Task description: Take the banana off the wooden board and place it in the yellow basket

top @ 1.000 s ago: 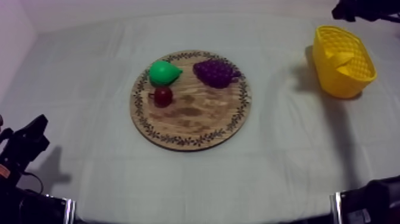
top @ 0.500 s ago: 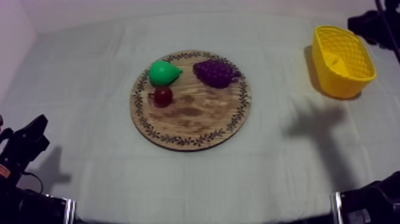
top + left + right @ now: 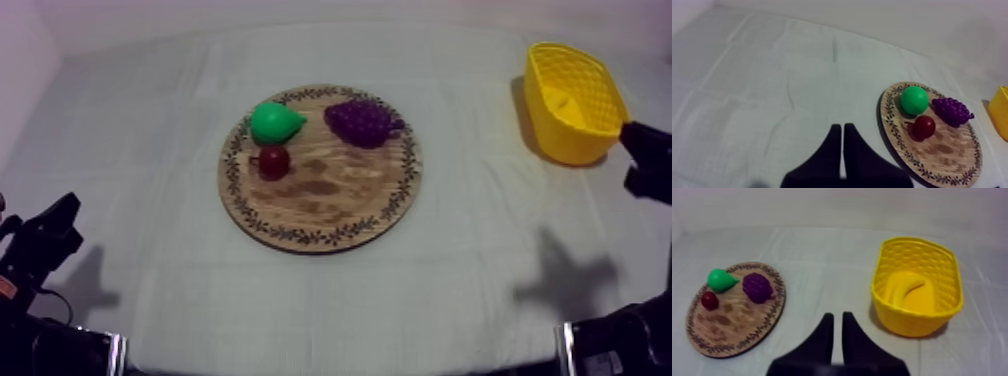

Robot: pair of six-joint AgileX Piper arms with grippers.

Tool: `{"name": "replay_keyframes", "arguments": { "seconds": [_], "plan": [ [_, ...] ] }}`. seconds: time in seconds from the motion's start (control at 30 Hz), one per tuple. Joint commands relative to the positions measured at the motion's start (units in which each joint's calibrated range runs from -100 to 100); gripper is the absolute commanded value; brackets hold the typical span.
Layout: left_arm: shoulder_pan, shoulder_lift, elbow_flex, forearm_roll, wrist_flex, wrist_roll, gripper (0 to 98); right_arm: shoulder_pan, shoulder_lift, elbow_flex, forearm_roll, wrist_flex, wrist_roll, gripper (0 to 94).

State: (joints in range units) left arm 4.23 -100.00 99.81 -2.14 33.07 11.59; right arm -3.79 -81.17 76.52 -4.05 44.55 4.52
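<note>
The yellow banana [image 3: 903, 289] lies inside the yellow basket [image 3: 913, 323], which stands at the table's far right [image 3: 590, 140]. In the right wrist view my right gripper [image 3: 837, 319] hangs shut and holds nothing, a short way in front of the basket. From above, that gripper [image 3: 640, 150] is at the right edge, just below the basket. The round wooden board [image 3: 330, 195] carries a green pear [image 3: 275, 122], purple grapes [image 3: 363, 122] and a small red fruit [image 3: 273, 161]. My left gripper [image 3: 842, 131] is shut on nothing, resting low at the left [image 3: 45, 238], away from the board [image 3: 947, 150].
Bare cloth spreads between the board and the basket and across the front of the table. The right arm's shadow [image 3: 565, 275] falls on the cloth at the front right. The left wrist view catches the basket's edge [image 3: 1002, 112] beyond the grapes [image 3: 952, 110].
My right arm has drawn back from above the basket, moving level along the right edge, and its fingers have closed. The left arm and the fruit on the board have not moved.
</note>
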Motion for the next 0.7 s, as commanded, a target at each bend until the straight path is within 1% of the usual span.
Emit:
{"name": "replay_keyframes", "arguments": {
  "seconds": [0.0, 0.13, 0.23, 0.37, 0.43, 0.53, 0.57, 0.6, 0.67],
  "plan": [
    [0.0, 0.0, 0.0, -0.03, 0.0, 0.0, 0.1, 2.7, -9.9, 5.0, -1.4, 1.2, 2.9, 1.4],
    [0.0, 0.0, 0.0, -0.03, 0.0, 0.0, 0.1, 4.1, -13.3, 8.7, -1.9, 2.6, 3.5, 0.8],
    [-0.1, 0.0, 0.0, -0.03, 0.0, 0.0, 0.1, 4.5, -14.1, 11.2, -1.7, 3.0, 2.9, 0.6],
    [-0.1, 0.0, 0.0, -0.03, 0.0, 0.0, 0.1, 4.6, -14.4, 17.0, -1.7, 1.3, 1.8, 0.8],
    [-0.1, 0.0, 0.0, -0.03, 0.0, 0.0, 0.1, 4.3, -14.5, 19.3, 0.0, 0.1, -0.9, 0.7],
    [-0.1, 0.0, 0.0, -0.03, 0.0, 0.0, 0.1, 4.0, -14.5, 20.8, 1.2, -0.5, -3.9, 0.6],
    [-0.1, 0.0, 0.0, -0.03, 0.0, 0.0, 0.1, 4.0, -14.5, 21.0, 1.6, -0.7, -3.4, 0.5],
    [-0.1, 0.0, 0.0, -0.03, 0.0, 0.0, 0.1, 4.0, -14.5, 21.4, 2.0, -1.2, -1.5, 0.5],
    [-0.1, 0.0, 0.0, -0.03, 0.0, 0.0, 0.1, 4.0, -14.5, 22.3, 2.4, -4.1, 3.9, 0.5]
  ]
}}
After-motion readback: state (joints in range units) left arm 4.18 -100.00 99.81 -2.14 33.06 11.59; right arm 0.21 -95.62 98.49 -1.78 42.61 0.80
